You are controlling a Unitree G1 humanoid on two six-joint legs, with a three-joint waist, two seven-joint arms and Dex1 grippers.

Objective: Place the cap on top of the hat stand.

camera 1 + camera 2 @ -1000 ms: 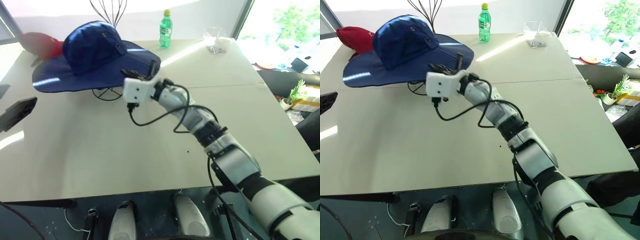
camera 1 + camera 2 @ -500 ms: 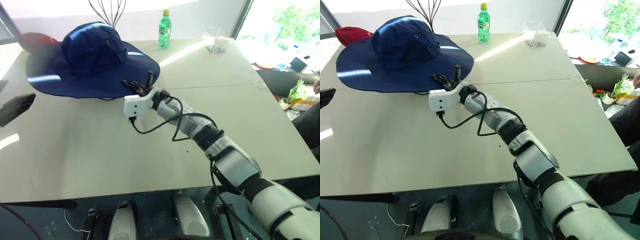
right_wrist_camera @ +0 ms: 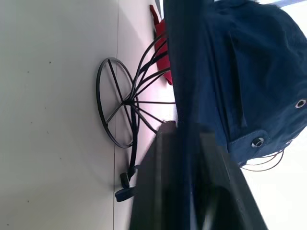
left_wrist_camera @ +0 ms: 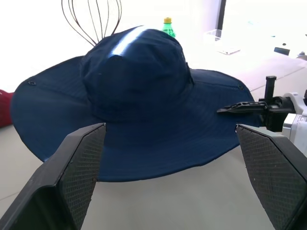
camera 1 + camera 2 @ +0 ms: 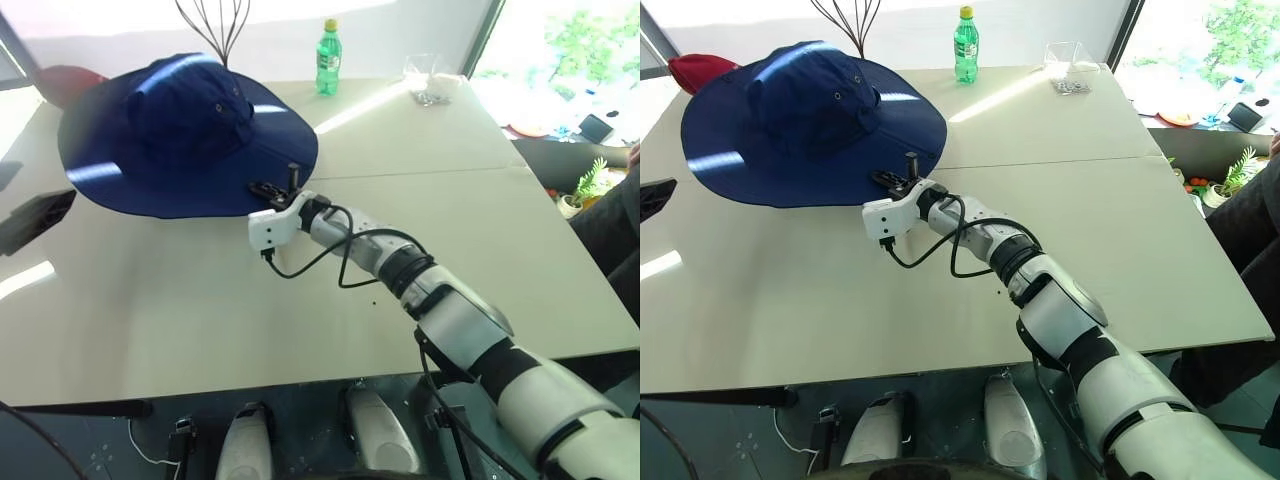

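Lowered since the earlier frame, the navy sun hat (image 5: 185, 135) is now draped over the globe-shaped wire stand (image 3: 125, 110), just ahead of the right pincer (image 5: 277, 186). Its fingers are almost closed, with the brim edge between them. If the pincer is pulled back while the brim is snagged, the hat could be dragged off.

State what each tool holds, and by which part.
Left tool: nothing. The navy-blue floppy fabric sun hat has its brim edge within the right tool; whether it is gripped cannot be told.
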